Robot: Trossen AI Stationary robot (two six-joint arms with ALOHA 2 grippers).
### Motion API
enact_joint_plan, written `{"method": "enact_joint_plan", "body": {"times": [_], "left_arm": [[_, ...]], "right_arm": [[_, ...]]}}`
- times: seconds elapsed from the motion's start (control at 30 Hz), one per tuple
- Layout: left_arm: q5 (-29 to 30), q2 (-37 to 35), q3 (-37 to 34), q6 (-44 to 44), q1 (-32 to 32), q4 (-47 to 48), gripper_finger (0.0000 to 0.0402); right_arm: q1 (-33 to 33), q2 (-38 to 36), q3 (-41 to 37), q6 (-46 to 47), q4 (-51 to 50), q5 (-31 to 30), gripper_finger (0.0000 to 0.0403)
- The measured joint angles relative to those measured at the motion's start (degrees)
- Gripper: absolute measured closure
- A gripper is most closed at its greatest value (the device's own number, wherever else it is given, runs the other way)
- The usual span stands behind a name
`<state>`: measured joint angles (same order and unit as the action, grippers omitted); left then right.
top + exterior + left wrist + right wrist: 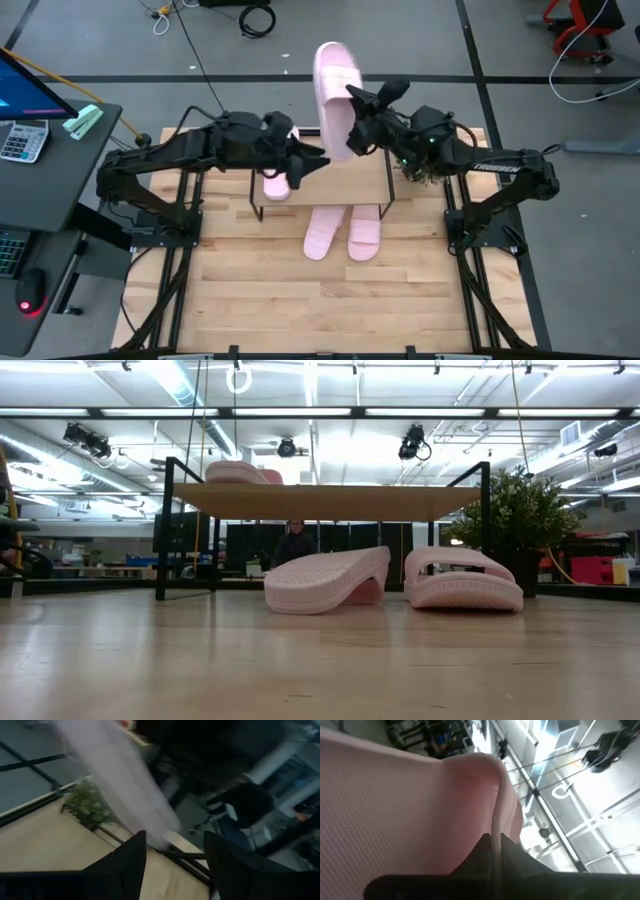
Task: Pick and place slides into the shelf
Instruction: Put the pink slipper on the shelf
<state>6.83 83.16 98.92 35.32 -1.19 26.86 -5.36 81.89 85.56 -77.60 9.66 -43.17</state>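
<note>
The shelf stands at the table's far middle. One pink slide lies on its top board at the left. Two more slides rest on the table at the shelf's near side. In the low view one of them leans tilted and the other lies flat. My right gripper is shut on a fourth slide held high over the shelf. My left gripper is open just by that slide's near end. My right gripper pinches a thin pink edge of the slide between its two shut fingers, on the slide's right side about midway along its length. The fingers come from the table's right. The slide is lifted clear above the shelf, its length running toward the table's far edge.
A dark desk with a monitor, a calculator and a keyboard stands at the left. A potted plant sits behind the shelf's right end, and a person is in the room beyond. Bare wood spreads near the front edge.
</note>
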Motion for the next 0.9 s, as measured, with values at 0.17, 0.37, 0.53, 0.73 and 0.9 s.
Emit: {"method": "enact_joint_plan", "body": {"times": [0.17,0.37,0.53,0.73,0.9], "left_arm": [[1.26,-4.27,0.08,-3.00,1.72,-0.35,0.0201],[9.92,-9.03,0.06,-8.73,3.25,0.20,0.0215],[15.97,-11.51,0.13,-15.15,4.09,-0.41,0.0223],[19.80,-12.07,0.06,-21.32,4.04,-0.11,0.0223],[22.76,-12.03,0.06,-25.43,3.84,-0.18,0.0227]], "right_arm": [[-2.59,0.14,1.06,5.91,-6.90,-0.91,0.0389],[-3.22,0.06,1.16,13.30,-14.63,0.42,0.0394],[-3.20,1.44,1.16,22.52,-19.69,1.08,0.0389],[-3.18,5.32,1.16,29.96,-21.36,2.22,0.0394],[-3.18,9.76,1.16,32.60,-21.40,2.62,0.0386]]}}
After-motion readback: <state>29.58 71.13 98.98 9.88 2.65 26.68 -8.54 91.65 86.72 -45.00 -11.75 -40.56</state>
